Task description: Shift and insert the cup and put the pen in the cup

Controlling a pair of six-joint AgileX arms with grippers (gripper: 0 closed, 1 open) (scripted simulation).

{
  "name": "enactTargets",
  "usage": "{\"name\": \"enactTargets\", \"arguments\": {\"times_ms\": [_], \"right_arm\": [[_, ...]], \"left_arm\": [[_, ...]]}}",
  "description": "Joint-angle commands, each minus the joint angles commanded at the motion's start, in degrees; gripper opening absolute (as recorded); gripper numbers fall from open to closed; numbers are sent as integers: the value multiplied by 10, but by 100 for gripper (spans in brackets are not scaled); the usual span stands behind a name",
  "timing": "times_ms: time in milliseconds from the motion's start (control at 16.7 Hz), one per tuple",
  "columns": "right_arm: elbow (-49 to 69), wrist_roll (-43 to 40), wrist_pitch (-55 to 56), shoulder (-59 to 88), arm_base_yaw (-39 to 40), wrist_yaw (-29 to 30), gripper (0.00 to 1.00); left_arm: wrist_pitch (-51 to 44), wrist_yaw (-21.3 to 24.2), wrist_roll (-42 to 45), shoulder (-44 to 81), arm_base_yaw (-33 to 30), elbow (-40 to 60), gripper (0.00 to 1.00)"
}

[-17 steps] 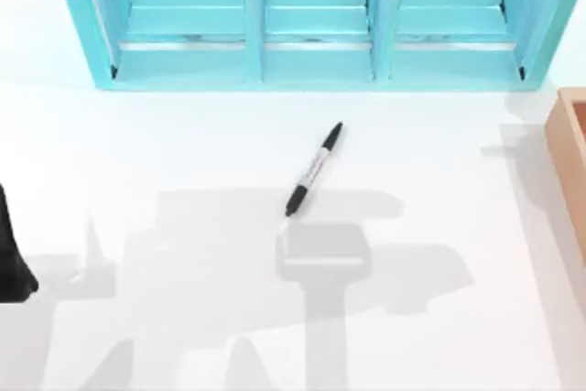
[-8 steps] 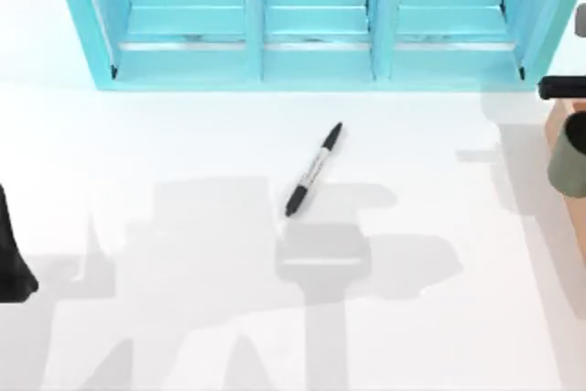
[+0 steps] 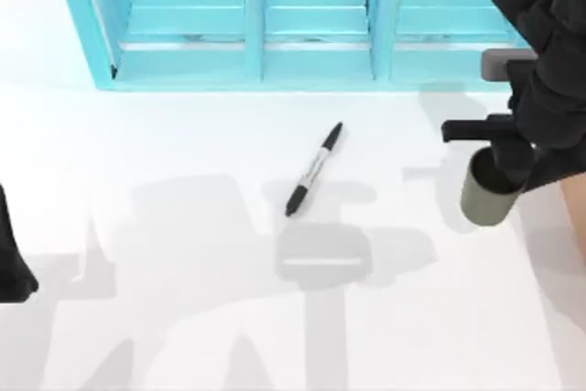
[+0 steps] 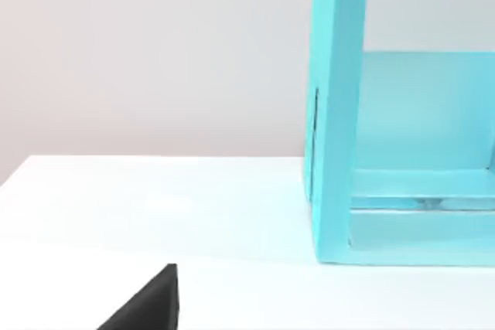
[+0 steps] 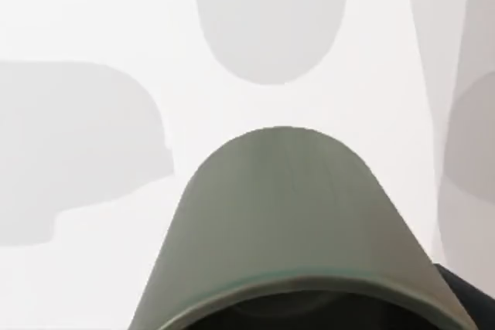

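The cup (image 3: 482, 199) is at the right side of the table (image 3: 183, 318), held off the surface by the right gripper (image 3: 508, 164). It is tilted, its olive-grey wall facing the camera in the top view and its dark mouth turned up toward the arm. In the right wrist view the cup (image 5: 290, 229) is seen from just above its rim, with its shadow on the white table (image 5: 93, 21) beyond it. The right gripper's fingers are clamped on the cup at its rim.

The pen (image 3: 314, 169) lies flat near the table's centre, well apart from the cup and to its left. It lies on a slant, one black end toward the shelf (image 3: 311, 25), the other toward the near edge.

The shelf, turquoise with three bays, stands along the far side of the table; the left wrist view shows its end panel (image 4: 336, 113).

The left arm (image 3: 11, 254) is parked at the left edge. I cannot tell how its fingers stand.

A brown box (image 3: 575, 217) shows at the right edge behind the right arm.
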Motion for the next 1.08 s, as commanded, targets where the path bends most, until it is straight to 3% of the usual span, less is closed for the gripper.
{"name": "enactTargets", "arguments": {"times_ms": [900,1080], "right_arm": [[-65,11,94,29,10,0,0],[-65,11,94,29,10,0,23]], "left_arm": [[0,0,0,0,0,0,100],[0,0,0,0,0,0,100]]}}
